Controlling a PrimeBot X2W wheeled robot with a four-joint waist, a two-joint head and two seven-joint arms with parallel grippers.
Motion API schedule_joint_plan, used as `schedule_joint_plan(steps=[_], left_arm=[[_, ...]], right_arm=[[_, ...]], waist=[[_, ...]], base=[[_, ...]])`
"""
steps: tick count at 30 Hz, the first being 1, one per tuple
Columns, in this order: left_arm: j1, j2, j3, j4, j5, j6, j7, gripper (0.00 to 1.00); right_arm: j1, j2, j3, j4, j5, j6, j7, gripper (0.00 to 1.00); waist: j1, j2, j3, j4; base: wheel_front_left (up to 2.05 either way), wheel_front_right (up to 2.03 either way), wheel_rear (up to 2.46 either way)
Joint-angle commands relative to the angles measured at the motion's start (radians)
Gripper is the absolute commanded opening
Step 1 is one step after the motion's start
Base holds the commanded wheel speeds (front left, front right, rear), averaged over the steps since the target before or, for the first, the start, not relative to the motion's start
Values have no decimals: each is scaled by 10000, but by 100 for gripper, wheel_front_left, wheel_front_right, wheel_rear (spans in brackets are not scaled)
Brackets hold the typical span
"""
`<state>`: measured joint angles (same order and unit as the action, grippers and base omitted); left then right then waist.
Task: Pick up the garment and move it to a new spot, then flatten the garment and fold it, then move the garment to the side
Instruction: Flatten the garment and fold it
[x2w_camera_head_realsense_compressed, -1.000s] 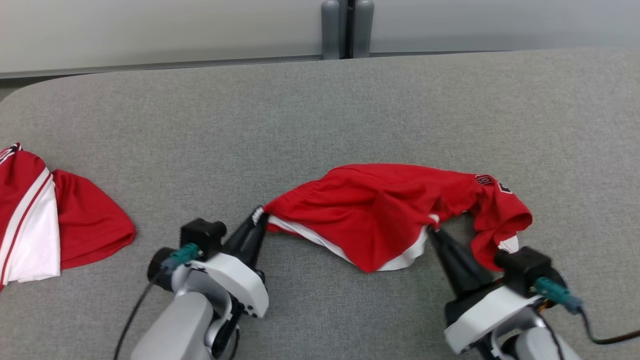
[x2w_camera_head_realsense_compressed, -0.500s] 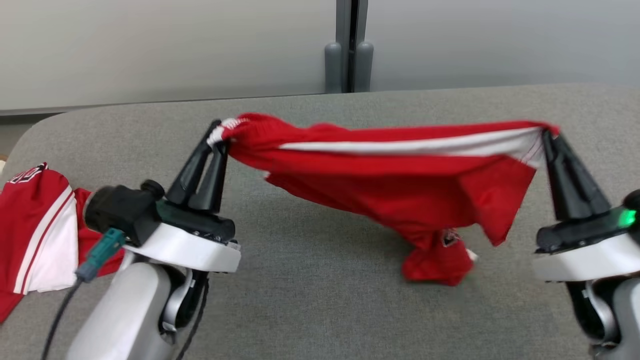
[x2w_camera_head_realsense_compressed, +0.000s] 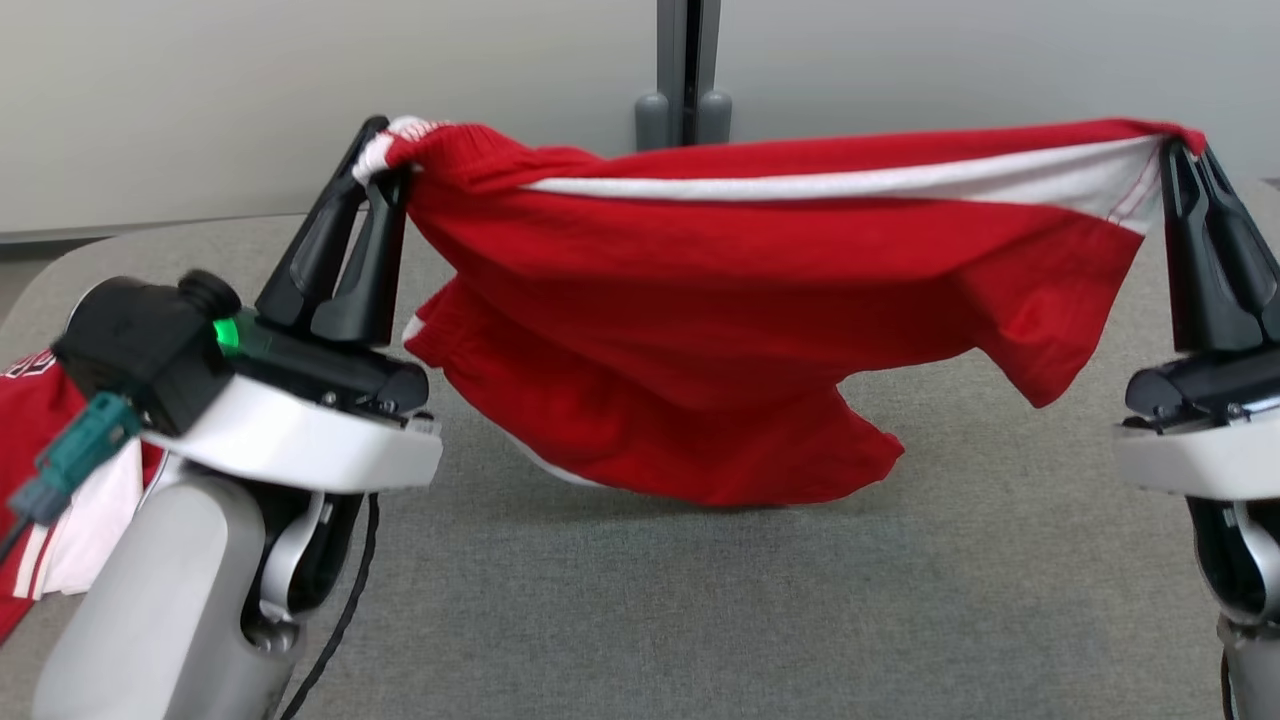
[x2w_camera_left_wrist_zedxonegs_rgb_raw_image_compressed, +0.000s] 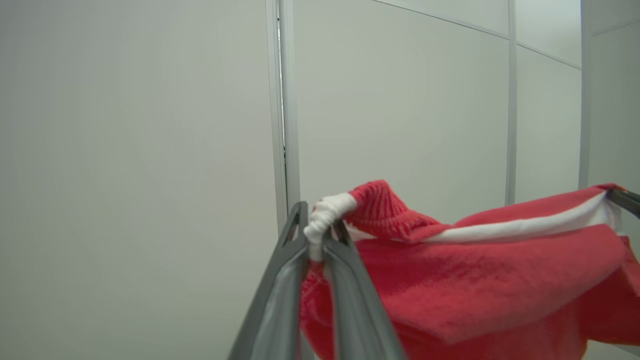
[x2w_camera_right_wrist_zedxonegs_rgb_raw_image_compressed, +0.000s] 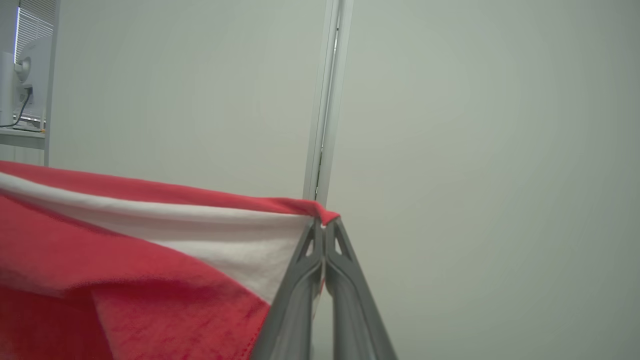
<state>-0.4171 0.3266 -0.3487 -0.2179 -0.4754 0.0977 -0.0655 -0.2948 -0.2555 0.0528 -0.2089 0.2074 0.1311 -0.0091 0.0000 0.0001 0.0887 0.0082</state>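
The red garment (x2w_camera_head_realsense_compressed: 720, 330) hangs in the air between the two arms, stretched by its top edge like washing on a line. The left fingers (x2w_camera_head_realsense_compressed: 322, 250) are pressed together on a bunched white-and-red corner, probably the waistband. In the left wrist view that knot of cloth sits squeezed at the very tips of the fingers (x2w_camera_left_wrist_zedxonegs_rgb_raw_image_compressed: 280, 290). The right fingers (x2w_camera_right_wrist_zedxonegs_rgb_raw_image_compressed: 295, 300) are likewise closed on the opposite corner, where the white stripe meets the red edge; the head view shows them (x2w_camera_head_realsense_compressed: 1200, 270) upright at the far right.

The two grips are well apart and at about the same height, and that seems to be the point of the hold. The pull between them keeps the top edge nearly straight, so the weight of the cloth can draw the rest down and shake out the folds. The body of the garment sags in loose layers below the line, and its lowest hem hangs close over the grey bench (x2w_camera_head_realsense_compressed: 800, 620). Whether it touches the surface I cannot tell.

Lifted like this, the garment can be carried to a new spot without dragging, then lowered hem first so it lies flat. A second red-and-white garment (x2w_camera_head_realsense_compressed: 50, 480) lies on the bench at the left, behind the left arm and clear of the held one.
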Motion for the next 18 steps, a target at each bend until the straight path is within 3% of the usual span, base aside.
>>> schedule_joint_plan(steps=[1, 9, 16, 17, 18], left_arm=[[-300, -99, 91, 141, -252, -67, 111, 0], [-2968, -487, 374, 2203, -865, -713, 167, 0], [-6189, -1185, 724, 5307, -1178, -1242, -513, 0], [-6771, -1361, 813, 6387, -1273, -1360, -760, 0], [-6771, -1361, 813, 6387, -1273, -1360, -760, 0]], right_arm=[[-336, -39, 72, 94, 102, -7, 18, 0], [-3157, -452, 438, 1269, 597, -7, -57, 0], [-6497, -586, 1263, 3445, 907, -5, -528, 0], [-7152, -442, 1610, 4256, 1024, -7, -740, 0], [-7152, -442, 1610, 4256, 1024, -7, -740, 0]], waist=[[0, -1, 188, -33], [0, -1, 1561, 45], [0, -1, 2479, 174], [0, -1, 2592, 160], [0, -1, 2592, 160]], base=[[0, 0, 0], [0, 0, 0], [0, 0, 0], [0, 0, 0], [0, 0, 0]])
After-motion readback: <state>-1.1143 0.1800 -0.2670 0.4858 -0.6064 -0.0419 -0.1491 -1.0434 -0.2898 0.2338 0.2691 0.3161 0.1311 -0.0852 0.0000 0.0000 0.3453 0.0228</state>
